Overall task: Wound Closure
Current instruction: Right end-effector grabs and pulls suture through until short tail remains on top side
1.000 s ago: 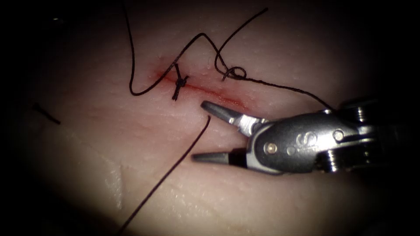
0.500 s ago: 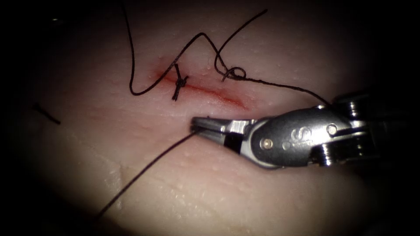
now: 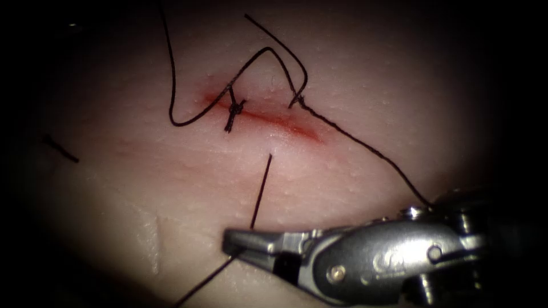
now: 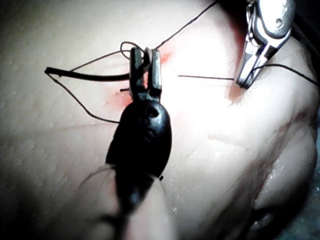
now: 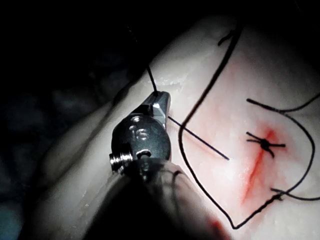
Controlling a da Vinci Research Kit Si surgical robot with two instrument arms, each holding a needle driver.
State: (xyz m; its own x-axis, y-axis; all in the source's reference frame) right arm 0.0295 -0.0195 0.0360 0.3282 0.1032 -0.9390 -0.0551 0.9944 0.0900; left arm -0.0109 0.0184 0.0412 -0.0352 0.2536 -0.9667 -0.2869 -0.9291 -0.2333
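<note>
The right tool [image 3: 231, 242] lies low across the tissue [image 3: 171, 188], pulled down from the cut [image 3: 268, 117], jaws clamped on the thread [image 3: 260, 191]. The left tool [image 4: 145, 62] hangs above the cut, jaws slightly parted, holding nothing. One knot [image 3: 234, 108] sits on the cut. I see no needle.

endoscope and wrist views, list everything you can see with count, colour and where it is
tissue: one, pale pink, under everything
cut: one, red, running left to right across the tissue
red fluid: reddish stain along the cut
knot: one, black, tied across the cut near its left end
thread: black, long strands looping above the cut; one stretch runs from the tissue below the cut to the right tool
cut end of thread: one, black, far left of the cut
right tool: silver, below the cut, shut on the thread
left tool: dark, over the cut, open, holds nothing
</note>
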